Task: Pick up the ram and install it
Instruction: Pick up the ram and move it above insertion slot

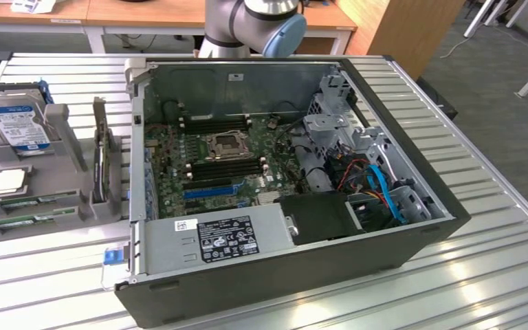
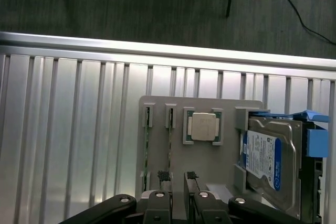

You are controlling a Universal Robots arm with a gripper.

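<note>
Two thin green ram sticks stand on edge in a grey holder [image 2: 210, 171]; one stick [image 2: 169, 148] lies nearer the CPU, the other [image 2: 147, 148] farther from it. In the exterior view they lie at the holder's near end [image 1: 27, 201] [image 1: 12, 222]. My gripper [image 2: 177, 177] hangs well above the holder, open, with nothing between its fingers; the stick nearer the CPU runs roughly under the gap. The open computer case [image 1: 411, 179] shows the motherboard [image 1: 214, 161] with its long black memory slots [image 1: 227, 169].
The holder also carries a CPU [image 2: 203, 127], a hard drive [image 2: 268, 158] in a blue bracket and, in the exterior view, a dark expansion card [image 1: 104, 161] on edge. Everything rests on a slatted metal table [image 2: 79, 145]. The arm's base [image 1: 250, 24] stands behind the case.
</note>
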